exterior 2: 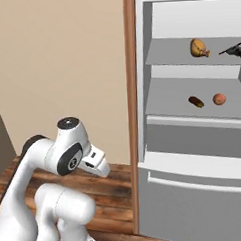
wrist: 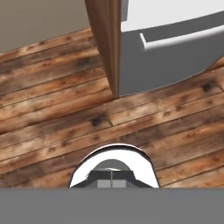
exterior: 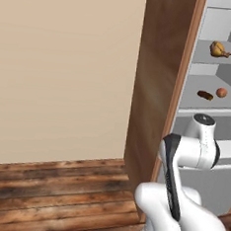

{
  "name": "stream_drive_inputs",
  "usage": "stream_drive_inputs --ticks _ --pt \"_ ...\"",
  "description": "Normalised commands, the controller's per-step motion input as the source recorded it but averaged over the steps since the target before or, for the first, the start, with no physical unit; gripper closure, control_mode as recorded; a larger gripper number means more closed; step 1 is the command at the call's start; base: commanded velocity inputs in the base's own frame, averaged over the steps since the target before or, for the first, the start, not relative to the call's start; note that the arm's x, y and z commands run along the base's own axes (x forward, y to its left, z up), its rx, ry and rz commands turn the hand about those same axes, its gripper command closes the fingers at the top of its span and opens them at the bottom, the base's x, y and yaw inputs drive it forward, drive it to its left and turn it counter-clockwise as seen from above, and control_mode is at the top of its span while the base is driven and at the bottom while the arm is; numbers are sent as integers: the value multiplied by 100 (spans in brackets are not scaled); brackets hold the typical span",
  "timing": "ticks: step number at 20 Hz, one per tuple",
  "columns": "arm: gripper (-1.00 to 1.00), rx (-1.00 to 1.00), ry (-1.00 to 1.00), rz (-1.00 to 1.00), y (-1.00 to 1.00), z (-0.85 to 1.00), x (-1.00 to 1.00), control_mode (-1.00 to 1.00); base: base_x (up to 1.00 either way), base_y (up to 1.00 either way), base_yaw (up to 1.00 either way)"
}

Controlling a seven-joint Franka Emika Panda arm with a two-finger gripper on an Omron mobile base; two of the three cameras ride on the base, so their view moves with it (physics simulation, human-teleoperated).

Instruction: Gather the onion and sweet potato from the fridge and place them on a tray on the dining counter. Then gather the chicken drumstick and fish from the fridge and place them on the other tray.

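**Fridge open, arm folded low, claw pressed together**

The biggest thing in sight is the fridge (exterior 2: 193,138), which is seen standing open with its white interior and grey shelves exposed. It's framed on the left by a tall wood-brown panel (exterior: 160,82), and a plain beige wall (exterior: 62,68) is spread out beside that. Dark wooden floorboards (wrist: 65,118) are laid underneath, and in the hand view the bottom of the fridge and the foot of the wood panel are seen sitting on them.

The white arm (exterior 2: 55,171) is folded up low in front of the fridge, well below the shelves with the food. The gripper (wrist: 111,183) is pointed down at the floor, its tips are brought together with nothing between them, so nothing is being held.

Now the small stuff. On the upper shelf a chicken drumstick (exterior 2: 199,48) is laid, with a dark fish (exterior 2: 232,50) just to its right near the edge of the picture. One shelf down, the sweet potato (exterior 2: 195,102) is parked as a little dark brown lump, and the onion (exterior 2: 219,99) is set near it on the right, round and orange-brown. The two aren't touching. The same pair is picked up from the left base view too, sweet potato (exterior: 205,95) left, onion (exterior: 221,92) right, both untouched on the shelf.
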Motion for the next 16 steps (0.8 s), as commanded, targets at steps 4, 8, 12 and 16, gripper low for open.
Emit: stream_drive_inputs --ticks 4,8,12,16 --pt "100 0 -27 0 39 6 -2 -100 0 0 0" --pt "100 0 -16 0 22 22 -11 -100 0 0 0" --pt "100 0 -28 1 2 0 -47 -100 0 0 0" --pt "100 0 -24 0 2 0 -27 -100 0 0 0"
